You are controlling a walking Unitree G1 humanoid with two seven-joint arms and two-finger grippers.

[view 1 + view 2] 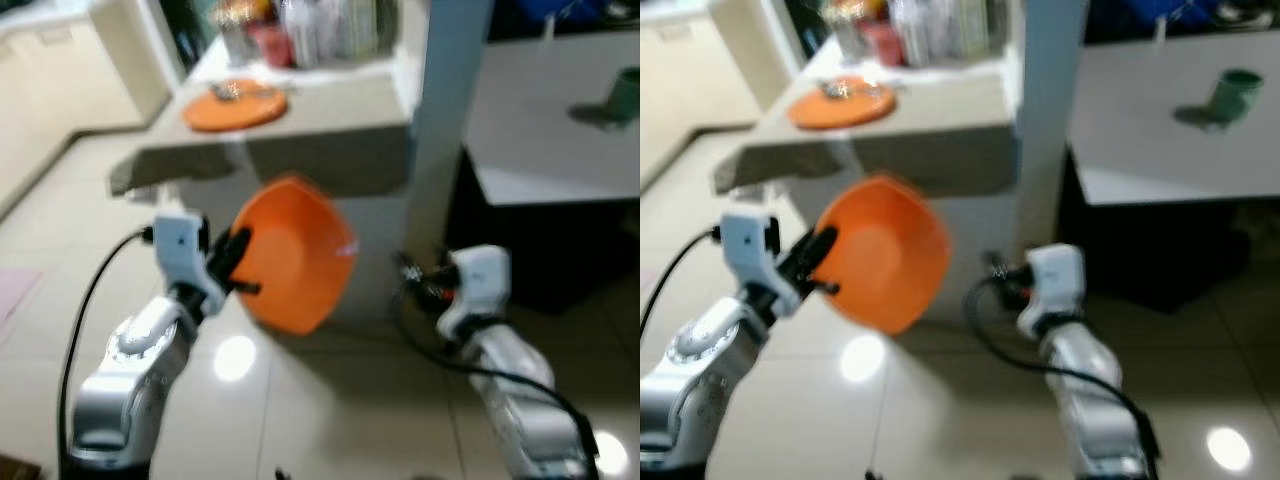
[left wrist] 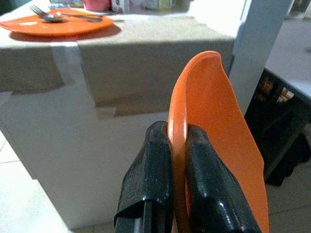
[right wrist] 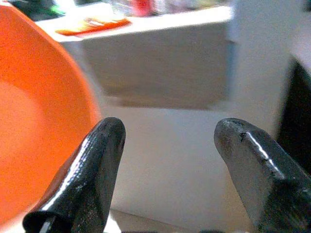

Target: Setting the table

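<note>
The left pincer [image 2: 177, 145] was clamped on the rim of the orange bowl [image 1: 292, 255], one black finger [image 2: 148, 179] on the outside wall and the other on the inside, the rim pinched between them. The bowl hung in the air well short of the worktop [image 1: 340, 130], tipped up on edge so its hollow faced across toward the right arm, above the shiny tiled floor [image 1: 330, 400].

It looked like thin moulded plastic: light, stiff enough to stay in shape from one edge grip, not likely to break. The surface seemed smooth, so a pinch on the rim alone could let it swing or slide, and the firmest hold was probably right there, fingers deep over the lip.

The right pincer [image 3: 170, 141] stood with its fingers spread wide and nothing between them, just beside the bowl's edge, pointed at the worktop's white front.

Further out, an orange plate [image 1: 235, 105] lay on the worktop with cutlery [image 2: 46, 14] resting on it, and blurred jars and bottles [image 1: 300, 30] stood behind. Past the white pillar [image 1: 450, 120], a green cup [image 1: 1235, 95] sat on a second pale table [image 1: 1170, 130].
</note>
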